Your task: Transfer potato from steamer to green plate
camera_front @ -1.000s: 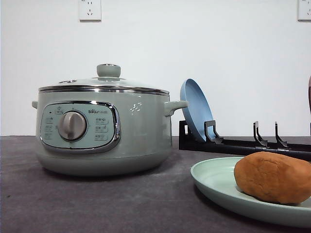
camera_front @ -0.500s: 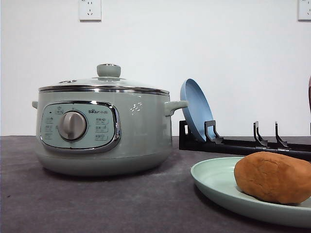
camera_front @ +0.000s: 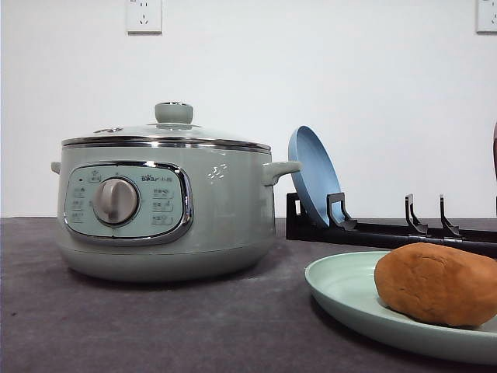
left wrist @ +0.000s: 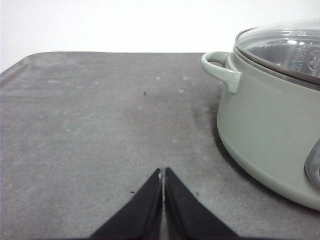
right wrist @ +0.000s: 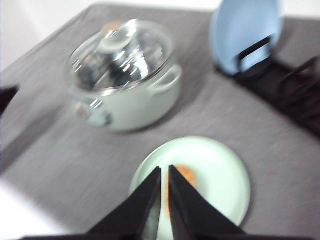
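Potato (camera_front: 436, 284) rests on green plate (camera_front: 342, 291); lidded steamer (camera_front: 167, 206) left, blue plate (camera_front: 311, 175) in black rack (camera_front: 388, 231) behind. Left gripper (left wrist: 163, 175) and right gripper (right wrist: 164, 172) both closed, empty, left over open grey table (left wrist: 90, 125), right above the green plate.

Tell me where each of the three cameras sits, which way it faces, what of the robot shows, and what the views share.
Front view: low at table height, facing the wall; steamer, potato on green plate; none of the robot in it.
Left wrist view: low over the table beside the steamer; left gripper, jaws together.
Right wrist view: high, looking down, blurred; right gripper, jaws nearly together, above the plate.
Shared: all three see the steamer; front and right wrist views share plate, potato and blue plate.
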